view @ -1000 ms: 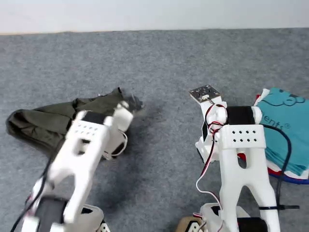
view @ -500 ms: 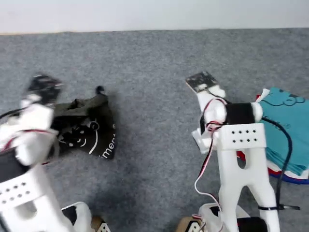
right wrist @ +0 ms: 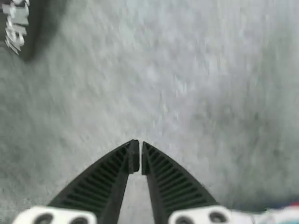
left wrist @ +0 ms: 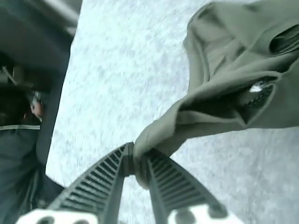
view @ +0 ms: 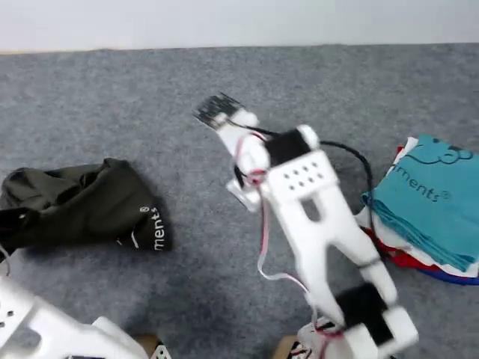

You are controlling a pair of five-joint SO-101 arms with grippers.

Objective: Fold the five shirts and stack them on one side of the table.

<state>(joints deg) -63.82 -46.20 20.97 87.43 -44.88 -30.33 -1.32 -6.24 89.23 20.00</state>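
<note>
A dark olive shirt [view: 82,202] with white print lies bunched at the table's left side. My left gripper [left wrist: 137,163] is shut on a fold of this shirt [left wrist: 224,93], pinching its edge above the grey cloth. A stack of folded shirts [view: 430,198], teal on top, sits at the right edge. My right arm [view: 299,187] leans over the middle of the table. Its gripper [right wrist: 137,158] is shut with nothing in it, well above the bare cloth. A corner of the printed shirt [right wrist: 18,23] lies well ahead of it.
Grey felt [view: 224,262] covers the table, with a pale wall behind its far edge. The left arm's white base [view: 37,325] stands at the front left corner. Bare felt lies between the olive shirt and the stack.
The left arm has pulled away to the far left, dragging the olive shirt with it and turning its print up. The right arm has swung from the stack toward the table's middle.
</note>
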